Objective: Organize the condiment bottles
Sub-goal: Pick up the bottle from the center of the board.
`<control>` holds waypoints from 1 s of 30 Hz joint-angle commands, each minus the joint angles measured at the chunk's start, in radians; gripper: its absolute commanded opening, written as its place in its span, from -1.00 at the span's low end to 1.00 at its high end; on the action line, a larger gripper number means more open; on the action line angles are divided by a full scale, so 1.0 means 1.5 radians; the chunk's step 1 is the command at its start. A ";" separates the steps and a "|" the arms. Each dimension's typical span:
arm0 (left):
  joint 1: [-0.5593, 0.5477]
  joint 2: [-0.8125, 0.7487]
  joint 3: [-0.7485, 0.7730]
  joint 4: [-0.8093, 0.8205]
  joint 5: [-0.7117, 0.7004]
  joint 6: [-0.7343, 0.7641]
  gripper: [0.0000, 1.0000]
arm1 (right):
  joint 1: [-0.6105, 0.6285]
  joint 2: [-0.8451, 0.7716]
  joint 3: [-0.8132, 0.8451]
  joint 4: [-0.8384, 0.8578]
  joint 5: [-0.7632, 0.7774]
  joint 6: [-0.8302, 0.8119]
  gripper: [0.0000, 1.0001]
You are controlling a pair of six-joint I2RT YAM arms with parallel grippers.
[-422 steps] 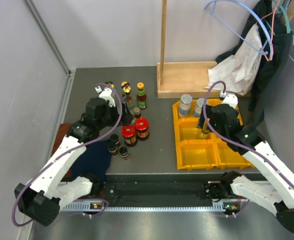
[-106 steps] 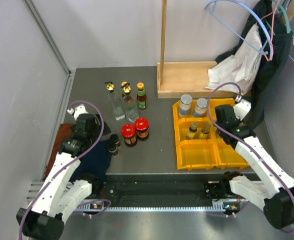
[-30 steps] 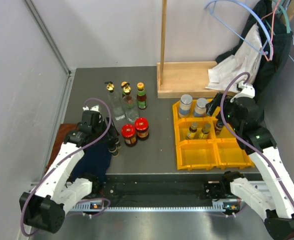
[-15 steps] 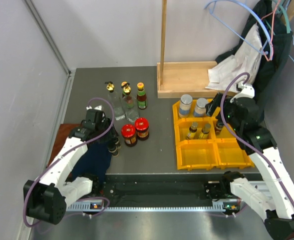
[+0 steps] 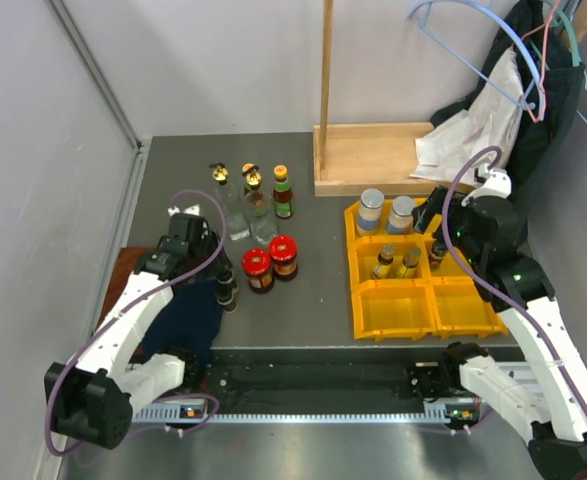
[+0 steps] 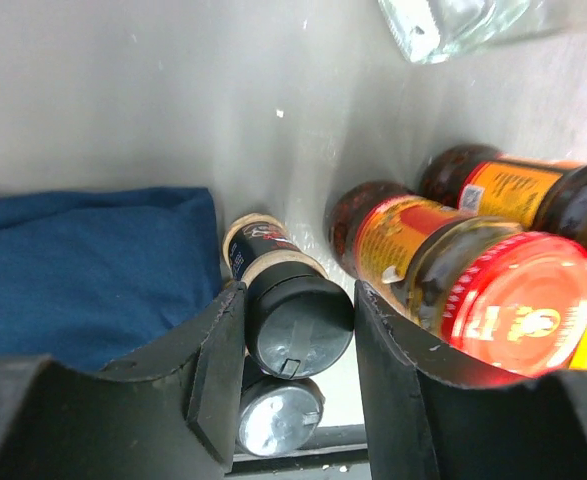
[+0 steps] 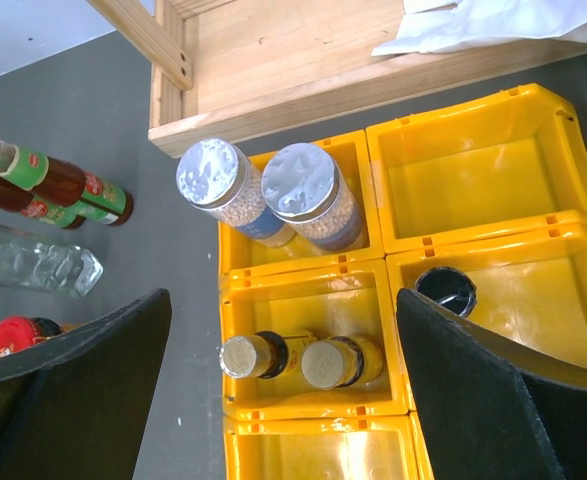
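Closely, left hand [image 6: 295, 345] flanks round black-capped bottle [image 6: 281, 295] — glossy.

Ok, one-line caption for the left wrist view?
Left gripper straddling a black-capped small bottle, jaws closed on it, between blue cloth and red-lidded jars.

Left of centre, two red-lidded dark jars [image 5: 258, 264] stand side by side. Two clear gold-stoppered bottles [image 5: 235, 215] and a yellow-capped bottle [image 5: 282, 196] stand above them, two small dark bottles [image 5: 226, 290] at their lower left. At right, two silver-lidded pale jars [image 5: 371, 206], two small brown bottles [image 5: 385, 262] and one black-capped bottle [image 5: 436, 252] stand in three adjoining compartments of the yellow bin [image 5: 393, 310].
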 commanded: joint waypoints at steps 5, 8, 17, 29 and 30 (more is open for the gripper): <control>0.000 -0.029 0.117 -0.019 -0.027 0.031 -1.00 | -0.007 -0.020 0.017 -0.001 0.022 -0.008 0.86; 0.000 -0.040 0.162 -0.046 -0.034 0.053 -1.00 | -0.007 -0.024 0.024 -0.006 0.025 -0.007 0.86; 0.000 -0.054 0.354 -0.125 -0.009 0.096 -1.00 | -0.007 -0.030 0.062 -0.047 0.033 0.010 0.86; -0.017 -0.003 0.472 -0.114 0.254 0.138 -1.00 | -0.008 -0.043 0.162 -0.131 0.061 0.027 0.86; -0.023 0.001 0.472 -0.105 0.262 0.132 -1.00 | -0.007 -0.044 0.169 -0.144 0.069 0.030 0.86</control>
